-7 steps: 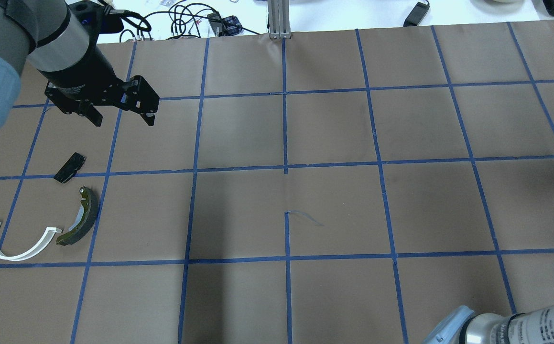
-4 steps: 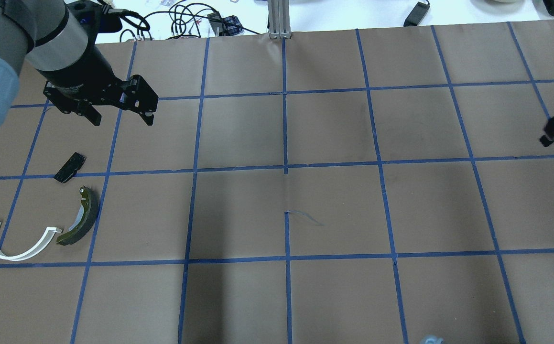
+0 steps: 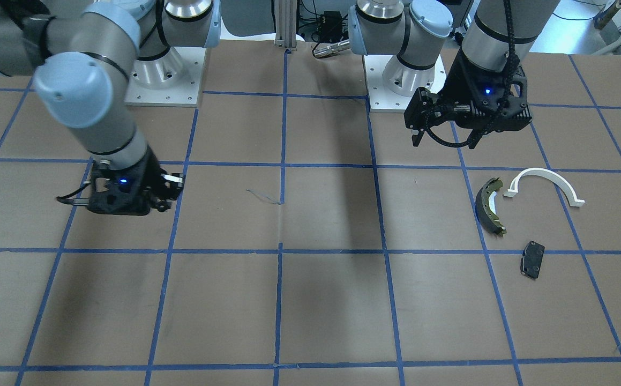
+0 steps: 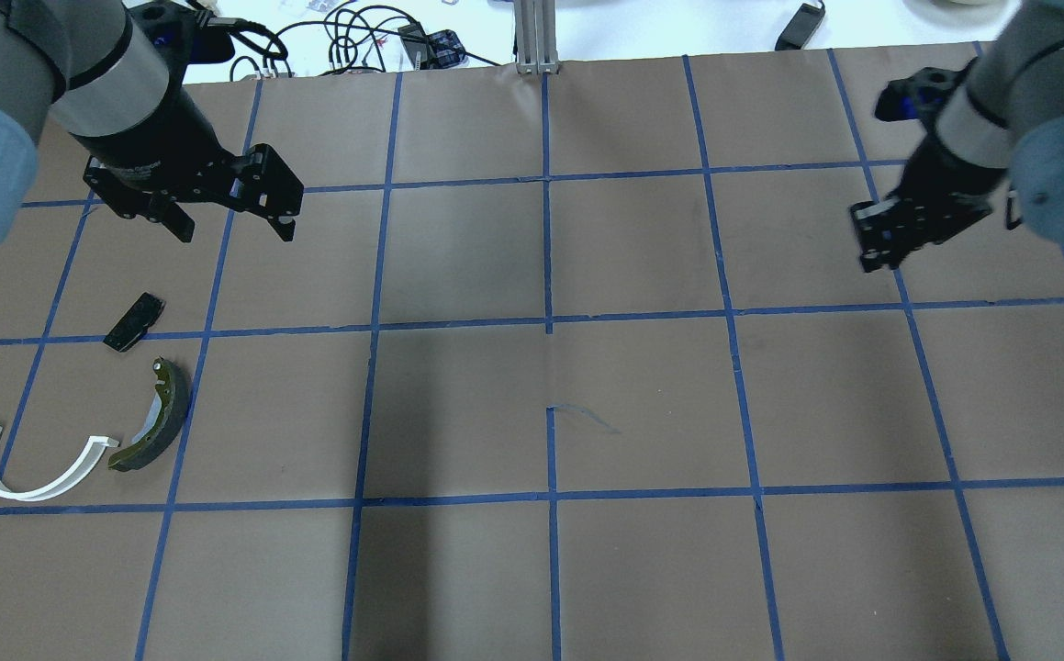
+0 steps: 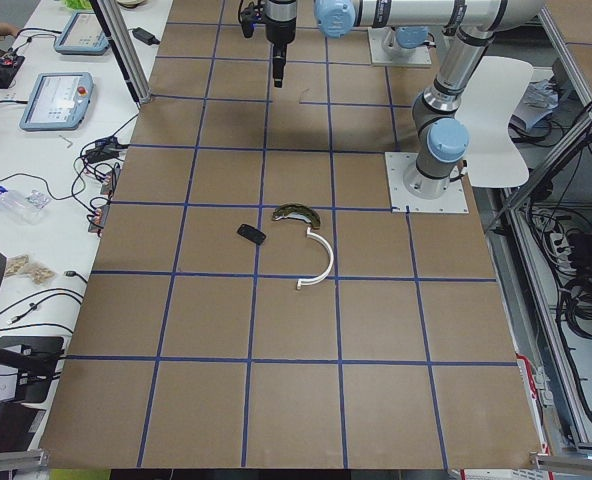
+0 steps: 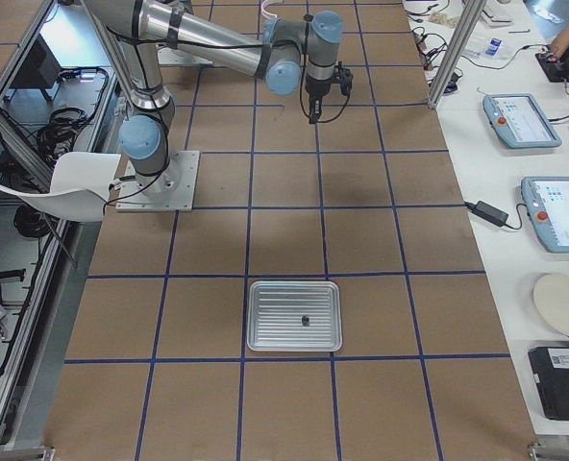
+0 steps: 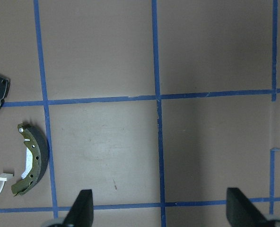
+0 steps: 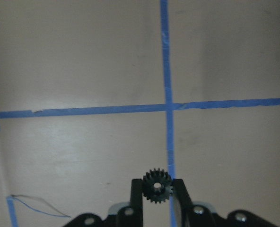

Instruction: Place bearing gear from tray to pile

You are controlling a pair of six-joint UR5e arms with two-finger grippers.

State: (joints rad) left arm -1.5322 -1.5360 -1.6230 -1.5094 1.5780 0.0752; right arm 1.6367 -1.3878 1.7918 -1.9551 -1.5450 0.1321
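Brown table [image 4: 642, 386]: right fingers [image 8: 137, 196] clamp gear [image 8: 157, 186]; left fingers [image 7: 82, 210] wide.

Even overhead room light falls on the brown table [image 4: 642, 248], casting soft, broad shadows. One dim band runs from the centre toward 7 o'clock in the overhead view, another toward 6 o'clock in the front-facing view. The white bench [image 4: 660, 28] at 12 o'clock is blown out. The right wrist view is hazy and pale, the gear [image 8: 158, 186] at 6 o'clock soft-edged. In the sharper left wrist view, the fingers [image 7: 82, 213] at 5 and 7 o'clock blur.
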